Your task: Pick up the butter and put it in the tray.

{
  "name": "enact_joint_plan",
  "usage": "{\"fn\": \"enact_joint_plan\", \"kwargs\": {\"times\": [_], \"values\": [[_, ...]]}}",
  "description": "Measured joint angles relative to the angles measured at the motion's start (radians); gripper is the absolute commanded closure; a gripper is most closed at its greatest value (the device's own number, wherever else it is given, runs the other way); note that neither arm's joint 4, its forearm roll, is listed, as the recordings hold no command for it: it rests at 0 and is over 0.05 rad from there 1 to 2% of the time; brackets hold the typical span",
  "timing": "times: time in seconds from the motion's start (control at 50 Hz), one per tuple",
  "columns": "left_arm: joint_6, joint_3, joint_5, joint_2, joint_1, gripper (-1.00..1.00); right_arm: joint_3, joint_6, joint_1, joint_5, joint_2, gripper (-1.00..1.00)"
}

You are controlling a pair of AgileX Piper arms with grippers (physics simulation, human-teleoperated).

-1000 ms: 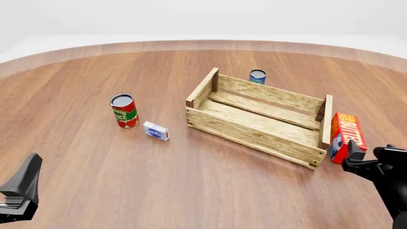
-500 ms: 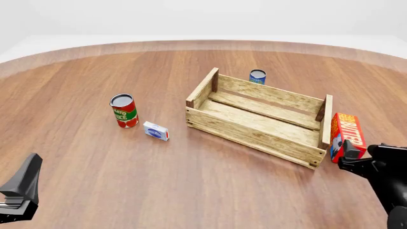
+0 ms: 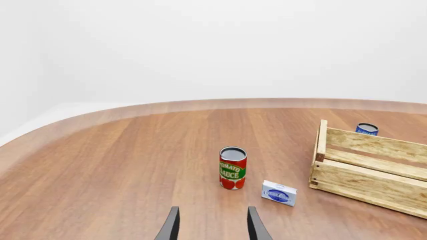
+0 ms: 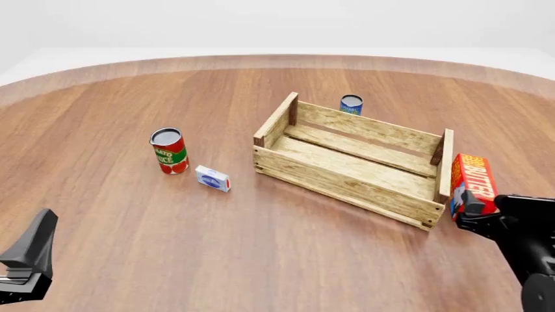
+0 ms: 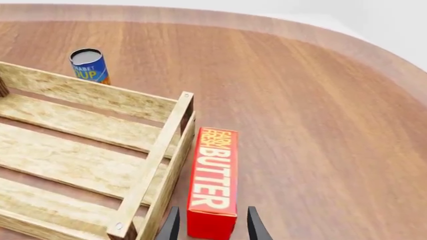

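butter [image 4: 472, 184] near end hidden, perhaps between jaws

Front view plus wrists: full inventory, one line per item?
butter: 1, red-orange carton, on the table just outside the tray's right end
tray: 1, light wooden crate, centre-right
tomato sauce can: 1, red and green, left of the tray
small box: 1, white-blue, beside that can
blue can: 1, behind the tray
table: 1, brown wood
left end effector: open, near-left edge, holding nothing
right end effector: open, fingers straddling the butter's near end
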Motion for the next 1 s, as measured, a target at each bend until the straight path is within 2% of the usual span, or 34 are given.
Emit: {"fn": "enact_joint_plan", "kwargs": {"times": [1.0], "values": [[0.0, 0.0, 0.0, 0.0, 0.0, -1.0, -0.039, -0.017, -0.007, 0.0, 0.086, -1.0]]}}
